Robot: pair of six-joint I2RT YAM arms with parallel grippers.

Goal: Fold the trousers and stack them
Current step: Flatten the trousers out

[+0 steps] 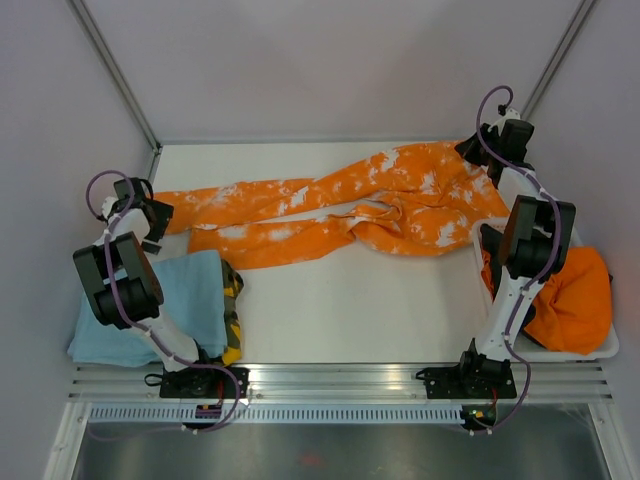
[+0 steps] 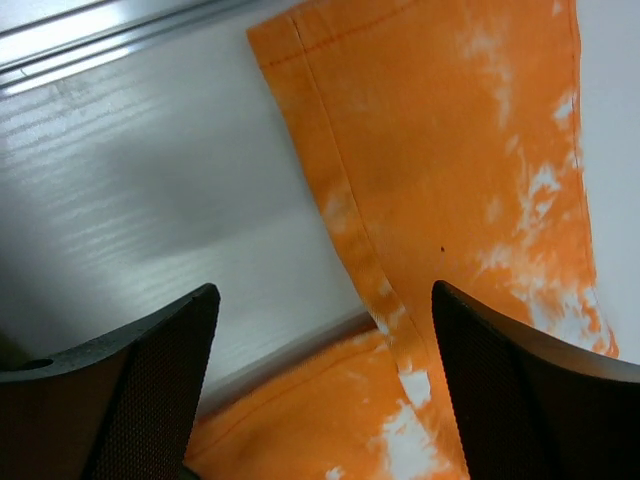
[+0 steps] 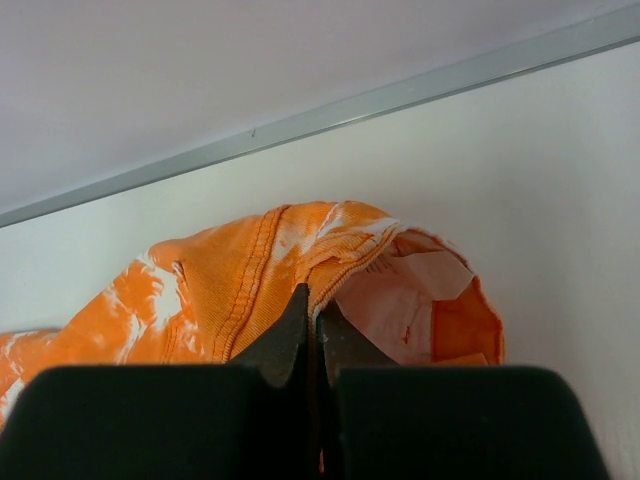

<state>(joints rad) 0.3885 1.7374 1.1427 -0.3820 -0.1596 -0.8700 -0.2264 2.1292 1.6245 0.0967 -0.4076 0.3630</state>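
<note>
Trousers (image 1: 350, 205) of orange fabric mottled with white are seen from the top camera stretched across the far half of the white table (image 1: 350, 310), legs running left and crumpled waist lying right. The left gripper (image 1: 150, 215) is placed at the leg ends, the right gripper (image 1: 478, 150) at the waist. A folded pale blue cloth (image 1: 150, 300), with a camouflage garment (image 1: 232, 300) touching its right edge, lies near the left base; a rumpled orange garment (image 1: 575, 295) rests in a white tray (image 1: 605, 350) on the right. From the left wrist, the textured black fingers (image 2: 130, 390) are held wide apart over a stitched hem (image 2: 330, 190), grasping nothing. From the right wrist, the jaws are pressed together on the seamed waistband (image 3: 300, 235), and a pale label (image 3: 400, 295) is exposed inside.
</note>
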